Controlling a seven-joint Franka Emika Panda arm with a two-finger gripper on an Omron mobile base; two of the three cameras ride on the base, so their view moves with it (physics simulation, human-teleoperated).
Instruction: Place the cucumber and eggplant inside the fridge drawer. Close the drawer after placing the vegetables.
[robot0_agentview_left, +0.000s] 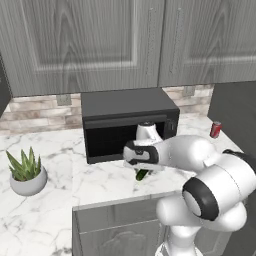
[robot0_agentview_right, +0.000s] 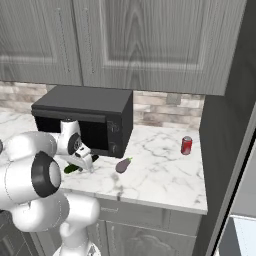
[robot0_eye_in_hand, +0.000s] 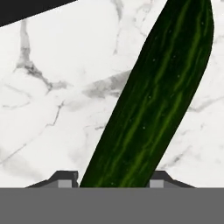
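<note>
Cucumber (robot0_agentview_left: 142, 175): left base view, on the marble bench (robot0_agentview_left: 100, 180) before the microwave (robot0_agentview_left: 127, 122), under the hand (robot0_agentview_left: 145, 167). Right base view: eggplant (robot0_agentview_right: 123, 165) lies near the cucumber (robot0_agentview_right: 71, 169), red can (robot0_agentview_right: 186, 145) well apart. Hand view: cucumber (robot0_eye_in_hand: 153, 100) between both fingertips (robot0_eye_in_hand: 65, 178); grip cannot be told.

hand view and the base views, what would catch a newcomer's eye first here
The dark green cucumber runs slantwise through the hand view, lying on the white marble counter between the gripper's two fingertips. In the base views the white arm bends low in front of the black microwave, with the purple eggplant and a red soda can farther right.
</note>
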